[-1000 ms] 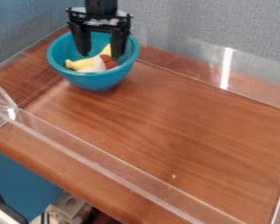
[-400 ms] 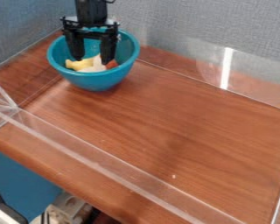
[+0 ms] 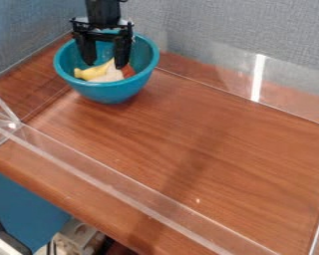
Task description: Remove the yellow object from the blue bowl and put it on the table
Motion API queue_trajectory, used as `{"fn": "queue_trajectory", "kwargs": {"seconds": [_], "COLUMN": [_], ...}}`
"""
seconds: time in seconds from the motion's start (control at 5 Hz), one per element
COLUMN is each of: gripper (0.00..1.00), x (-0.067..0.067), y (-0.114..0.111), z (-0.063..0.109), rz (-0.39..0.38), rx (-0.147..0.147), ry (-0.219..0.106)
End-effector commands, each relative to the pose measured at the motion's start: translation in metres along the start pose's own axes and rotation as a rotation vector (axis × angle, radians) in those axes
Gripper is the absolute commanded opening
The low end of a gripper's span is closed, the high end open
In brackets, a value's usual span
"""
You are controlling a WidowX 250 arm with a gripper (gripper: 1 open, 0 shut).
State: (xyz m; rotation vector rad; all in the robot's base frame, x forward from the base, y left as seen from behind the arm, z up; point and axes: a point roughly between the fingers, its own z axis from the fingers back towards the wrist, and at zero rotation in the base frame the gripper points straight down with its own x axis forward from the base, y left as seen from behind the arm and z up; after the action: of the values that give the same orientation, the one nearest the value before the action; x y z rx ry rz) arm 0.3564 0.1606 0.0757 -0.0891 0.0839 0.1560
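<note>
– What is nearest to us, and can it make trouble?
– The clear low wall (image 3: 136, 195) runs along the near side of the tabletop (image 3: 209, 149). If the arm carries the banana too low and too far this way, it could hit this wall, or the banana could drop outside.
– And farther, at the bowl?
– The yellow banana (image 3: 89, 73) lies inside the blue bowl (image 3: 112, 92), toward its left side in the picture. The claw (image 3: 105, 58) is above it, with its fingers wide apart, and I see nothing held.
– What could go wrong there?
– The white toy (image 3: 113, 75) lies just beside the banana, so the claw may close on both, or on the wrong one. Also, a finger may press on the bowl's side when it goes down, and then the bowl could tilt or slide. If the grip takes only the banana's end, the smooth thing may slip out.
– What is difficult to see?
– The fingers cover part of the bowl's inside. A reddish piece (image 3: 128, 72) is too small to name. The arm's upper part is cut off by the picture's top edge.
</note>
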Motion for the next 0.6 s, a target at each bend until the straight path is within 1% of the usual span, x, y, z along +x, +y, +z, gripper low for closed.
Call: {"fn": "queue_trajectory", "kwargs": {"seconds": [0.0, 0.2, 0.4], "gripper": [1.0, 1.0, 1.0], "x": [0.013, 0.021, 0.028], "y": [0.008, 0.009, 0.02], "z": [0.014, 0.005, 0.0], "rz": [-0.017, -0.042, -0.027], "rx": [0.017, 0.016, 0.013], "ry": [-0.066, -0.065, -0.066]}}
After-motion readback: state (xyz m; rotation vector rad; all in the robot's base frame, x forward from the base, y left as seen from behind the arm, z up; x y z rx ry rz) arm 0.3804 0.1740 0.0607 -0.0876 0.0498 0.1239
